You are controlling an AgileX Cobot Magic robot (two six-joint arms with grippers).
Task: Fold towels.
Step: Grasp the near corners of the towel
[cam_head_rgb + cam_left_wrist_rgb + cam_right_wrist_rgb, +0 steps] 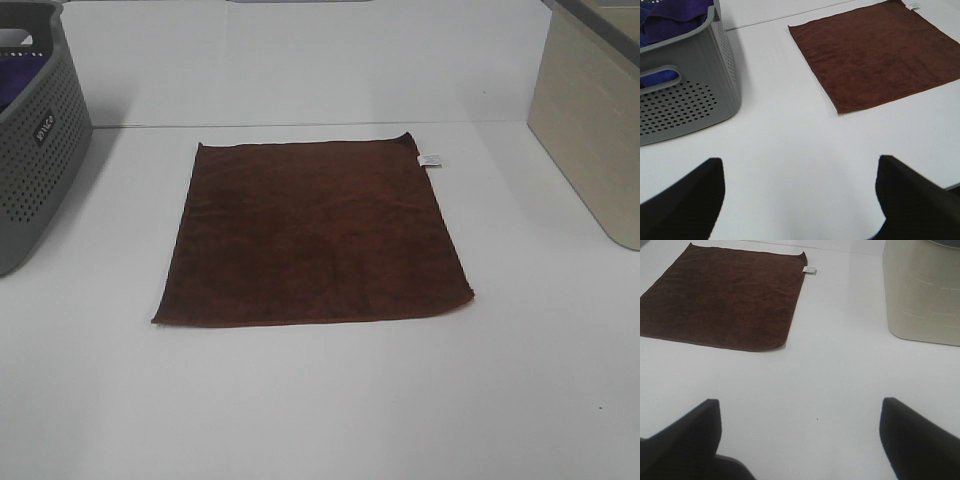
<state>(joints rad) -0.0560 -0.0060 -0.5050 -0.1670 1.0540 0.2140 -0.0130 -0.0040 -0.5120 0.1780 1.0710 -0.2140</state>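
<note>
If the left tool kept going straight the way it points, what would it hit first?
Probably bare table; the left tool aims at white surface short of the towel, basket off to one side. Depth is unclear.

A grey basket [40,150] holds purple cloth [670,15]; a beige bin [590,130] stands well apart

Seemingly a lab: white table [320,400], grey basket [30,170]

The brown towel [722,297] lies flat on the white desk [840,365], white tag [810,270] at one corner. A beige bin [922,295] stands apart. The right gripper [799,407] hovers, jaws wide.
</note>
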